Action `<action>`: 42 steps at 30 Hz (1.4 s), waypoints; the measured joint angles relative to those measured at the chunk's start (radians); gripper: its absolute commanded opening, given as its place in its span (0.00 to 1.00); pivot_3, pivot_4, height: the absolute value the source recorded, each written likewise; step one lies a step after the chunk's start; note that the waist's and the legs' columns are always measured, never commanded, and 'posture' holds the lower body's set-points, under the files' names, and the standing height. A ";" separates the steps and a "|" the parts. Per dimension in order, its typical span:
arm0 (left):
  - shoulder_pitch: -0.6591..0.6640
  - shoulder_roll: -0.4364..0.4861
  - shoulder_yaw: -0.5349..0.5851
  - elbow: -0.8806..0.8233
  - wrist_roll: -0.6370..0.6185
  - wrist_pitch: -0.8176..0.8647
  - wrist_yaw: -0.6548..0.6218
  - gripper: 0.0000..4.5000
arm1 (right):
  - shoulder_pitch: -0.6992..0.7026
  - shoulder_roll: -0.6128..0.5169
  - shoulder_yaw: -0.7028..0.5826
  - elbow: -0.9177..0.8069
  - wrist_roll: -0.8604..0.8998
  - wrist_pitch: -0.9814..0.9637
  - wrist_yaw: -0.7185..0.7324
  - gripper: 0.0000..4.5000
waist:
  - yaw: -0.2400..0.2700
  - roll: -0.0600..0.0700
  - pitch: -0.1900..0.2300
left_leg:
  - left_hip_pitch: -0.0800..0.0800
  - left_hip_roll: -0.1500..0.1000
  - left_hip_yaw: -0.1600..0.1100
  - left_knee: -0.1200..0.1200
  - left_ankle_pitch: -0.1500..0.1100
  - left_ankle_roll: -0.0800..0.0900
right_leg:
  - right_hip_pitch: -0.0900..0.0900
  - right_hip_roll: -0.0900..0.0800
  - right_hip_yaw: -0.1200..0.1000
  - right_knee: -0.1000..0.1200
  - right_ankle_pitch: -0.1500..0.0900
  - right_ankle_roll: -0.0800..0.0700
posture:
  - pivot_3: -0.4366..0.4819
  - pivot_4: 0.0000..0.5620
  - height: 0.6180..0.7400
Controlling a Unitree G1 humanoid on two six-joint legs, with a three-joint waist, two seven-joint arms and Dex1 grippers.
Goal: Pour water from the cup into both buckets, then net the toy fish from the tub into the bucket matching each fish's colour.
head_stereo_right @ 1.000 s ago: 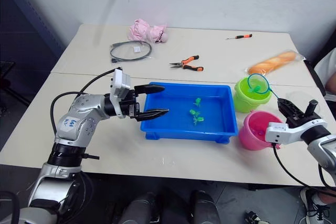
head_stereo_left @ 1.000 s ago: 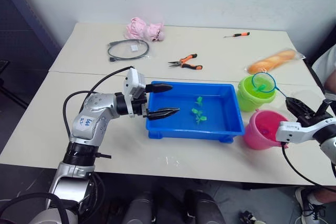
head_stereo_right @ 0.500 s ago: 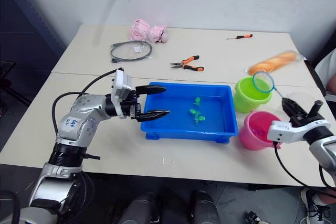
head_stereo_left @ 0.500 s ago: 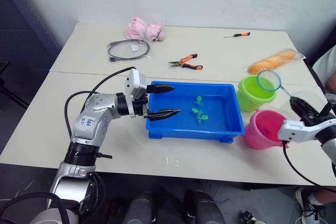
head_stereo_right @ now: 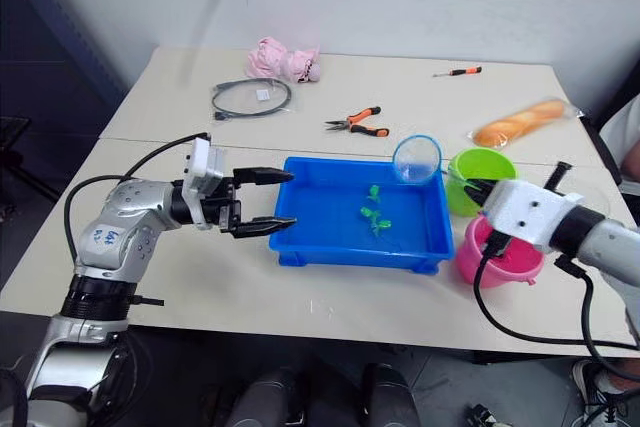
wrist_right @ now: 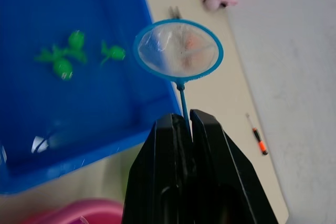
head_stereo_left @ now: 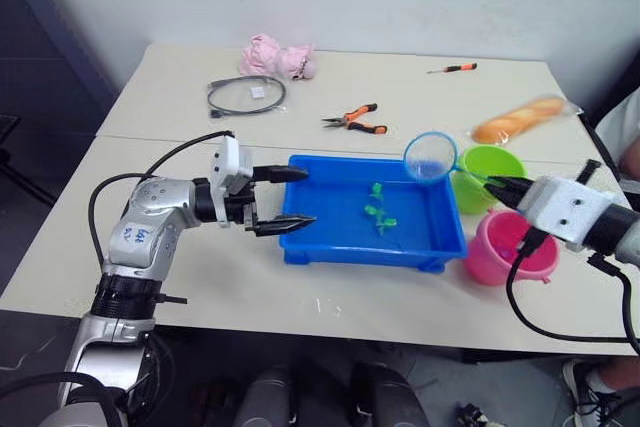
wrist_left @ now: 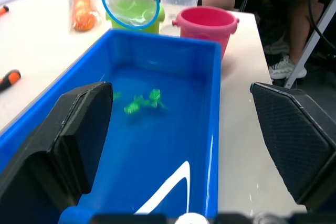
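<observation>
Net [head_stereo_left: 431, 157], clenched in the right end effector [head_stereo_left: 500, 187], hovers over the tub [head_stereo_left: 300, 247], ready to dip for green fish [head_stereo_left: 379, 215]; left end effector [head_stereo_left: 290, 197] released.

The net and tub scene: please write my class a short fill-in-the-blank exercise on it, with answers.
1. The right claw is shut on the handle of the ____.
2. The fish in the blue tub are all ____.
3. The left claw is ____, holding nothing.

Answers: net; green; open
</observation>
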 measured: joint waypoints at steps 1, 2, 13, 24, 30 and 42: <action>0.009 0.006 0.001 0.001 0.002 -0.003 -0.001 1.00 | -0.019 -0.003 0.031 0.011 -0.030 0.005 0.012 0.00 | 0.000 0.000 0.000 | 0.000 0.000 0.000 0.000 0.000 0.001 | 0.000 0.000 0.000 0.000 0.000 0.000 | 0.48 0.27 1.00; 0.019 0.009 0.001 0.000 0.004 -0.005 -0.001 1.00 | -0.028 -0.015 0.063 0.021 -0.065 0.002 0.030 0.00 | 0.001 0.000 0.000 | 0.000 0.000 0.000 0.000 0.000 0.001 | 0.000 0.000 0.000 0.000 0.000 0.000 | 0.48 0.27 1.00; 0.069 0.028 0.014 -0.040 0.004 0.001 0.025 1.00 | -0.178 -0.001 0.260 0.095 -0.206 0.047 0.169 0.00 | -0.004 0.000 0.000 | -0.002 0.000 0.001 0.001 0.000 0.001 | -0.002 0.000 0.000 0.000 0.000 0.000 | 0.48 0.27 1.00; 0.106 0.034 0.021 -0.086 -0.004 0.015 0.057 1.00 | -0.270 0.135 0.314 0.074 -0.115 0.273 0.289 0.00 | -0.004 0.000 0.000 | -0.002 0.000 0.000 0.001 -0.001 0.000 | -0.002 0.000 -0.001 0.000 0.000 0.000 | 0.48 0.27 1.00; 0.110 0.034 0.024 -0.105 -0.005 0.021 0.065 1.00 | -0.307 0.158 0.273 0.042 0.017 0.429 0.355 0.00 | -0.001 0.000 0.000 | -0.002 0.000 -0.001 0.001 -0.001 0.000 | -0.002 -0.001 -0.002 0.000 0.000 0.000 | 0.48 0.27 1.00; 0.113 0.022 0.035 -0.104 -0.005 0.021 0.078 1.00 | -0.229 0.144 0.023 0.003 0.231 0.550 0.396 0.00 | 0.001 0.000 0.000 | -0.003 0.000 -0.001 0.001 -0.001 0.000 | -0.002 -0.001 -0.002 -0.001 0.000 0.000 | 0.48 0.27 1.00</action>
